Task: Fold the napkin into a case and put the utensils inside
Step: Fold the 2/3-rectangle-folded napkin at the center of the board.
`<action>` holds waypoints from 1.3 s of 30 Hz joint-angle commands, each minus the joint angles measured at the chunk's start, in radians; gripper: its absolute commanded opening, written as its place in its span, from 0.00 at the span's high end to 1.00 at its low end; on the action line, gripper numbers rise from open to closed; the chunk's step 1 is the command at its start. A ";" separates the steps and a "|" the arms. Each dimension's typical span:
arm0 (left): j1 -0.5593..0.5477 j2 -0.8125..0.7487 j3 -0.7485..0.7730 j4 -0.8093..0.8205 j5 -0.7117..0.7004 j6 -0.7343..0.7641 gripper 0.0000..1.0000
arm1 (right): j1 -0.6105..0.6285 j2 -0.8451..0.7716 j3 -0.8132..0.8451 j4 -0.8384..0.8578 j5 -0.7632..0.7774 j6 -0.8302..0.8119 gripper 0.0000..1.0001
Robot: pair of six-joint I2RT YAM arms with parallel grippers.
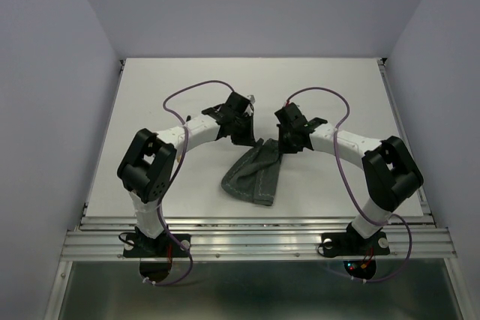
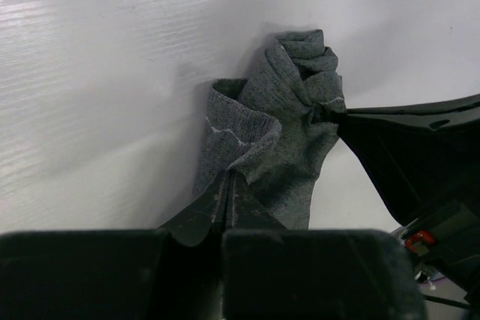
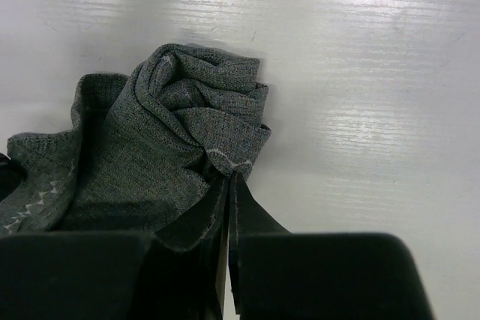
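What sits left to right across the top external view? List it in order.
From the left: left arm's elbow → left gripper → right gripper → right arm's elbow. The napkin is left out: pinched by both grippers, it overlaps them.

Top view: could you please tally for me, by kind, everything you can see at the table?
napkin: 1
arms: 2, left arm and right arm
claws: 2, left claw and right claw, both shut on the napkin
Total: 5
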 commanded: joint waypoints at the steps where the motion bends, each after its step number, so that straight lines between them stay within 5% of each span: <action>1: -0.009 -0.040 0.005 0.044 0.006 0.010 0.71 | -0.003 -0.013 0.011 0.046 -0.006 0.018 0.96; 5: -0.011 -0.026 0.014 0.057 0.004 0.044 0.48 | -0.003 -0.016 0.011 0.046 -0.009 0.019 0.96; 12: -0.009 0.024 0.017 0.082 0.036 0.085 0.48 | -0.003 -0.017 0.010 0.045 -0.017 0.024 0.96; 21: -0.007 -0.002 -0.006 0.077 0.026 0.061 0.98 | -0.003 -0.024 0.000 0.045 -0.011 0.030 0.96; 39: -0.084 0.034 0.082 0.016 0.095 -0.033 1.00 | -0.003 -0.013 0.024 0.051 -0.032 0.072 0.97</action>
